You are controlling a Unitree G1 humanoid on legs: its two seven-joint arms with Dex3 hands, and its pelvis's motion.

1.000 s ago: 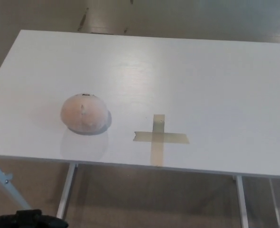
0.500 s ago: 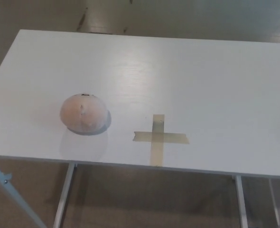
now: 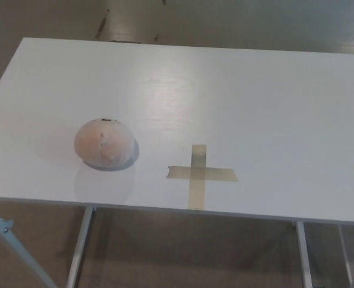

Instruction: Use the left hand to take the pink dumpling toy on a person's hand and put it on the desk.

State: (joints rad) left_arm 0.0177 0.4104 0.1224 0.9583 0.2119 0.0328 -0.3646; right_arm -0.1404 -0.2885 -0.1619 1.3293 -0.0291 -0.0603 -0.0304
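Already the pink dumpling toy [image 3: 104,143] sits on the white worktop [image 3: 243,102], on the robot's left half of it and toward the near edge. It is a rounded, dome-like lump, wider than it is tall, with a flat underside resting on the surface. Its colour is a pale, washed-out pink with a warmer peach tint on the left flank and a greyer, bluish cast along the lower right rim, where it meets its own soft shadow. A faint vertical crease or pleat runs down the middle of its front face, and a small dark mark shows at the very top. The surface looks matte and slightly fuzzy, though the picture is too soft to tell the material.

Just to the right of the toy, well clear of it and not touching, a cross of tan tape [image 3: 200,174] is stuck flat on the worktop, its long arm pointing toward the near edge. Pale metal legs [image 3: 78,255] show under the worktop at the bottom, above a brownish floor [image 3: 195,246].

Neither robot hand shows in the head view, so nothing can be said of the fingers, whether spread, clenched, or grasping anything. No person's hand appears either; nothing is touching the toy.
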